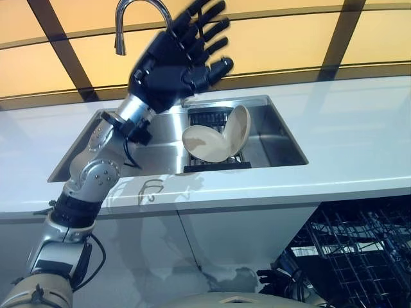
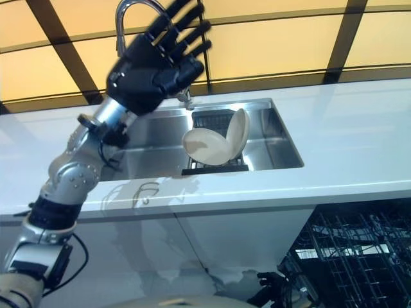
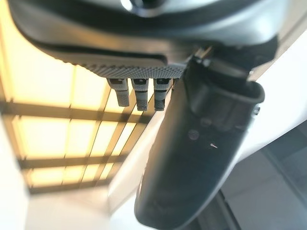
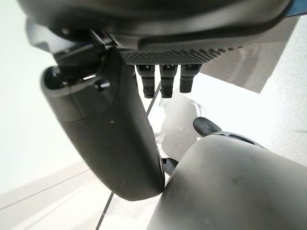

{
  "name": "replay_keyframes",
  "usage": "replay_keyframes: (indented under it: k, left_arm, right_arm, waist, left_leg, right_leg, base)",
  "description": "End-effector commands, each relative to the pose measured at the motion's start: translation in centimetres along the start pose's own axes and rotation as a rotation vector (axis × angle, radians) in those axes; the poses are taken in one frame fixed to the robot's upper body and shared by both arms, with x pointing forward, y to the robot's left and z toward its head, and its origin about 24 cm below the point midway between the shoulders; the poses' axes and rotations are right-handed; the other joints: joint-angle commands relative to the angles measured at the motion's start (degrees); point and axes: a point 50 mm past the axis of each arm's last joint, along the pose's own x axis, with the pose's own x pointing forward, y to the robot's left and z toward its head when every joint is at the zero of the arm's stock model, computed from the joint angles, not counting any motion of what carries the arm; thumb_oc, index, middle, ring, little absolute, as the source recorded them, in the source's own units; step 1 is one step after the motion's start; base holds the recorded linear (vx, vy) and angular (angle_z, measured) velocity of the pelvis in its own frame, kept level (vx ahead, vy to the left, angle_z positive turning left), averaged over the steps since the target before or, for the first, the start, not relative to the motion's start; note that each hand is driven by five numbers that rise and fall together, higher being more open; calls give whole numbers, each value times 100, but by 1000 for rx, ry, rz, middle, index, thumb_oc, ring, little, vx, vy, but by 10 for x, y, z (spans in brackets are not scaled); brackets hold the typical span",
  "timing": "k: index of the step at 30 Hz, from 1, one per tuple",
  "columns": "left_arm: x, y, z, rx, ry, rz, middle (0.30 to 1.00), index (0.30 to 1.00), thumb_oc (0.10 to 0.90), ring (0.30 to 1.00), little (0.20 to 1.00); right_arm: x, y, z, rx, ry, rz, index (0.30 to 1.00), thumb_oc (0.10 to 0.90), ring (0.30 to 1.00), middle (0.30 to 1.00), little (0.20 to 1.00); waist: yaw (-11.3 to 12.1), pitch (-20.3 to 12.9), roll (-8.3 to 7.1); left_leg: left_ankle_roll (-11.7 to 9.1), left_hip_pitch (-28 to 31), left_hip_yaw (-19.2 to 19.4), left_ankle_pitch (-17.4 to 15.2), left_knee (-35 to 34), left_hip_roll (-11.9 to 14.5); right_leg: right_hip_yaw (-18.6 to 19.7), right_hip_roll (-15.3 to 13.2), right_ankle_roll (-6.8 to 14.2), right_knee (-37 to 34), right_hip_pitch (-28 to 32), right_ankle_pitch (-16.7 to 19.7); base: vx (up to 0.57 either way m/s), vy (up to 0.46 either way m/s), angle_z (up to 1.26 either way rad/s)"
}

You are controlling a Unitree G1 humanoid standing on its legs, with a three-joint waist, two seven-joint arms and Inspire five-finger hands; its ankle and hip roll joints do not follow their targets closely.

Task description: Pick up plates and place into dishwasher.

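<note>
A: Plates, count and place?

B: Two cream-coloured round plates [image 1: 217, 140], leaning against each other on edge on a black slatted rack [image 1: 217, 163] inside the stainless steel sink basin [image 1: 276, 138]. One plate faces the viewer; the other stands behind it, tilted toward the right.

A: Containers?

B: One sink basin, sunk in the white countertop [image 1: 359, 135], holding the rack and both plates. One dark wire dishwasher rack [image 1: 359, 253], pulled out below the countertop at the lower right; nothing can be made out in the part that shows.

A: Fixtures?

B: One curved chrome tap [image 1: 131, 19] behind the basin, partly covered by the raised hand.

A: Hands?

B: Left hand [image 1: 176, 61], dark, raised above the sink's left part, fingers straight and spread wide, holding and touching nothing, well above the plates. Right hand [image 4: 100, 129], seen in its wrist view, fingers extended and relaxed, thumb out, nothing between them.
</note>
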Motion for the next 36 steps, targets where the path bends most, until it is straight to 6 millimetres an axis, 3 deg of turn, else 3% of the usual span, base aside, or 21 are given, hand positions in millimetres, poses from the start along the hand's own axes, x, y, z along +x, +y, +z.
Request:
replay_keyframes:
  k: [1, 2, 5, 7, 11, 14, 18, 30, 36]
  left_arm:
    - [34, 17, 72, 576, -226, 140, 900, 900, 800, 900, 900]
    - [39, 18, 80, 716, -217, 151, 900, 900, 800, 900, 900]
    - [51, 17, 89, 923, -161, 125, 900, 900, 800, 900, 900]
    - [62, 8, 98, 1208, -129, 60, 900, 900, 800, 900, 900]
    - [67, 1, 100, 1309, -106, -2, 900, 900, 800, 900, 900]
    - [68, -20, 87, 1490, -32, -190, 900, 900, 800, 900, 900]
    - [66, -21, 73, 1546, 59, -272, 900, 900, 800, 900, 900]
    - [59, -4, 34, 1477, 327, -442, 900, 900, 800, 900, 900]
    - [52, 3, 17, 1549, 440, -529, 900, 900, 800, 900, 900]
  right_arm:
    - [4, 23, 18, 6, -59, 81, 900, 800, 900, 900, 900]
    - [4, 21, 17, -1, -58, 81, 900, 800, 900, 900, 900]
    - [4, 20, 18, -11, -64, 83, 900, 800, 900, 900, 900]
    - [4, 18, 18, -20, -69, 82, 900, 800, 900, 900, 900]
    - [3, 17, 16, -24, -70, 80, 900, 800, 900, 900, 900]
    - [2, 16, 8, -21, -72, 66, 900, 800, 900, 900, 900]
    - [1, 14, 5, -23, -70, 59, 900, 800, 900, 900, 900]
    - [0, 9, 1, -51, -72, 45, 900, 800, 900, 900, 900]
    - [-1, 9, -1, -51, -63, 46, 900, 800, 900, 900, 900]
  waist:
    - [-51, -213, -68]
    - [-63, -228, -47]
    - [-74, -241, -44]
    - [-106, -253, -12]
    - [-135, -245, 4]
    - [-222, -181, 57]
    - [-279, -146, 87]
    - [-434, -59, 162]
    - [-466, -45, 178]
  left_leg:
    - [231, 169, 220, -937, 31, -389]
    - [225, 170, 244, -942, 31, -387]
    - [214, 162, 278, -945, 31, -384]
    - [210, 157, 327, -955, 31, -383]
    - [214, 166, 357, -966, 31, -382]
    - [230, 197, 400, -983, 31, -389]
    - [238, 215, 435, -994, 31, -393]
    - [257, 269, 572, -994, 31, -392]
    - [260, 274, 598, -999, 31, -393]
  right_leg:
    - [237, 203, 93, 60, 51, -456]
    - [238, 205, 106, 60, 50, -456]
    - [252, 208, 122, 60, 38, -456]
    - [284, 215, 152, 60, 24, -447]
    - [303, 215, 177, 60, 23, -437]
    - [370, 217, 212, 60, 22, -408]
    - [402, 219, 237, 60, 19, -391]
    - [487, 228, 278, 60, 35, -352]
    - [486, 228, 285, 60, 30, -349]
  base:
    - [37, -10, -5]
    - [20, -8, -4]
    - [26, -14, -7]
    - [39, -23, -4]
    - [6, -3, -1]
    - [28, -10, -5]
    - [0, 0, 0]
    - [11, 1, -6]
    - [0, 0, 0]
